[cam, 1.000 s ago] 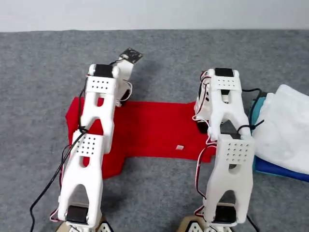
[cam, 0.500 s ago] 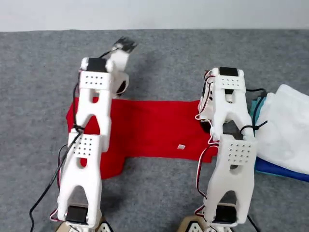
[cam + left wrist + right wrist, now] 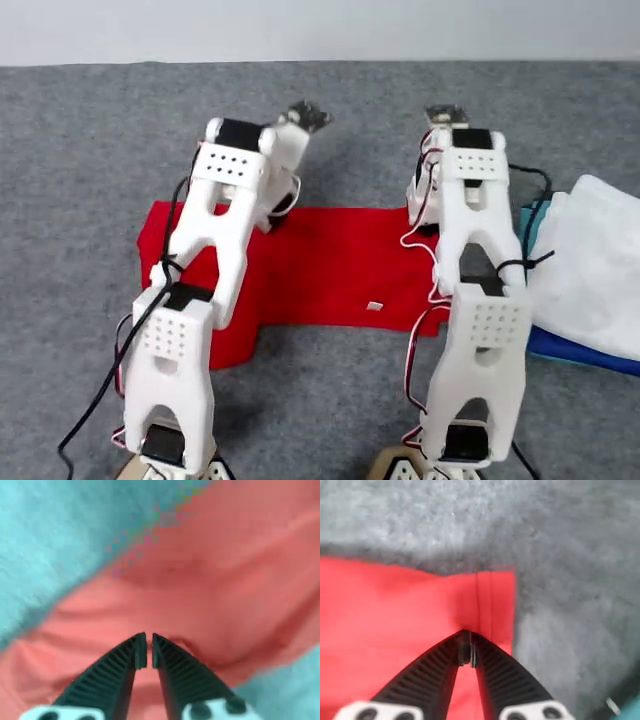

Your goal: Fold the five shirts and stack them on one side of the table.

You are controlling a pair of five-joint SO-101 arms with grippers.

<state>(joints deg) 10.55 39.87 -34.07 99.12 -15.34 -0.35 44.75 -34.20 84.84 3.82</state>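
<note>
Grey felt table (image 3: 90,130), red shirt (image 3: 320,265) flat mid-surface, folded pile (image 3: 590,270) at the right edge. Both arms have just shifted to the shirt's far edge, left gripper (image 3: 144,650) and right gripper (image 3: 466,652) closed. Next fold's coming, I'd say.

One shirt (image 3: 320,262) lies left of the pile (image 3: 592,262).
</note>
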